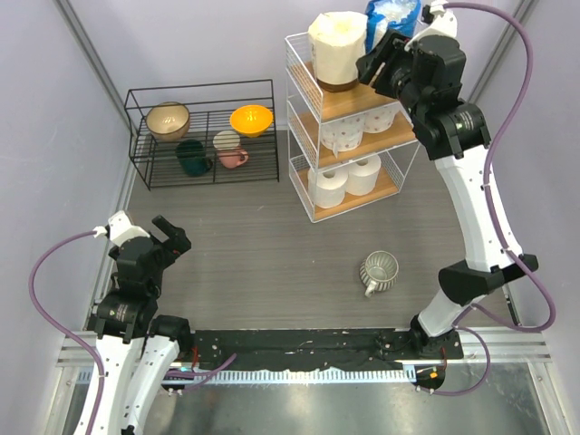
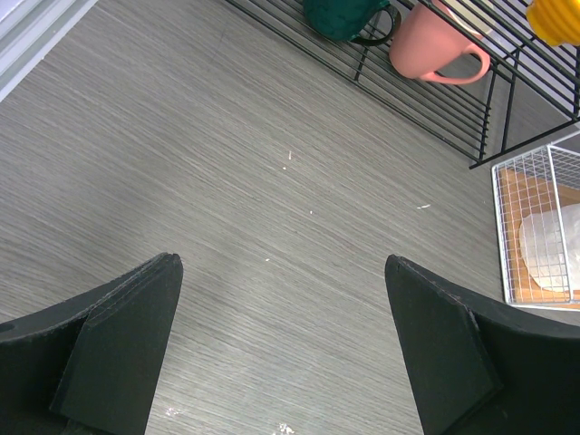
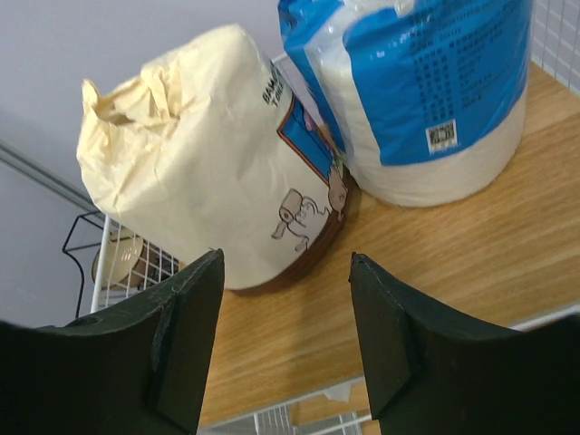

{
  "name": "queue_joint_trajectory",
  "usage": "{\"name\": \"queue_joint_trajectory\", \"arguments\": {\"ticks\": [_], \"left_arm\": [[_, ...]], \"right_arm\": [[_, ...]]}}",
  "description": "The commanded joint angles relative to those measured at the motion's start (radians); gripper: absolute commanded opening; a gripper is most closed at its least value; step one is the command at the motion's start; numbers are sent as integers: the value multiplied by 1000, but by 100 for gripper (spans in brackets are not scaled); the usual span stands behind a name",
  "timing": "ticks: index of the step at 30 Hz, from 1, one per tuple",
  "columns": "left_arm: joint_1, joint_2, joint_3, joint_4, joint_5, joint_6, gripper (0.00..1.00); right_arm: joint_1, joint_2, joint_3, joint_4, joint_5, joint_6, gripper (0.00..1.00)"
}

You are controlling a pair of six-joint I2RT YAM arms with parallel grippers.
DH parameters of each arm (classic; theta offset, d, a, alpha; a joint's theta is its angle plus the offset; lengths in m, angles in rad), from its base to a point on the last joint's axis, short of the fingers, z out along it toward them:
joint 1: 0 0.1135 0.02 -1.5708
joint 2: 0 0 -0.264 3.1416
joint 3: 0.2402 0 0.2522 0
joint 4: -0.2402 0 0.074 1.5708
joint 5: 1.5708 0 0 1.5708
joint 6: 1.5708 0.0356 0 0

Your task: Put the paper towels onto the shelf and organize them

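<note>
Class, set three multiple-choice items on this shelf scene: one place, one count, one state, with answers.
1. Where is the cream-beige wrapped paper towel roll? A) top wooden board of the white wire shelf B) bottom board C) middle board.
2. How many plain white rolls stand on the bottom board? A) none B) two C) five.
3. The right end effector is: A) open, empty B) shut on a roll C) unseen.
Key: A, beside the blue-wrapped roll; B, two side by side; A, fingers apart, nothing between.

black rack (image 1: pixel 213 116): beige bowl (image 1: pixel 168 120), orange bowl (image 1: pixel 251 119), green mug (image 1: pixel 192 156), pink mug (image 1: pixel 232 157) | grey ribbed cup (image 1: pixel 379 271): on table (image 1: pixel 263 254)
</note>
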Motion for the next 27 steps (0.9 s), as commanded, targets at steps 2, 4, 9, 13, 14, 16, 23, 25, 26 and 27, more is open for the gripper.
{"name": "queue_joint_trajectory", "arguments": {"ticks": [2,4,9,13,14,16,23,25,26,27], "left_arm": [[-3,4,7,19,-9,-1,100],[-4,4,7,19,-9,-1,100],[-4,5,6,21,-6,-1,100],[-4,12,4,27,7,0,100],[-4,13,3,29,8,0,100],[-4,15,0,35,14,2,100],[-4,28,-5,45,40,6,100],[-3,36,-6,50,48,8,100],[-3,38,-10,53,53,9,100],[-4,39,-11,55,63,11,100]], "right_arm": [[-6,-192,-168,159,-33,-9,64],[-6,-278,-275,218,-36,-19,64],[-6,-459,-476,333,-7,-31,64],[-6,-612,-660,362,38,-31,64],[-6,-666,-687,358,47,-26,64],[-6,-726,-771,336,65,-22,64],[-6,-1000,-1007,211,188,9,64],[-6,-1077,-1076,180,209,21,64],[-6,-1099,-1099,145,217,29,64],[-6,-1122,-1147,129,222,38,64]]}}
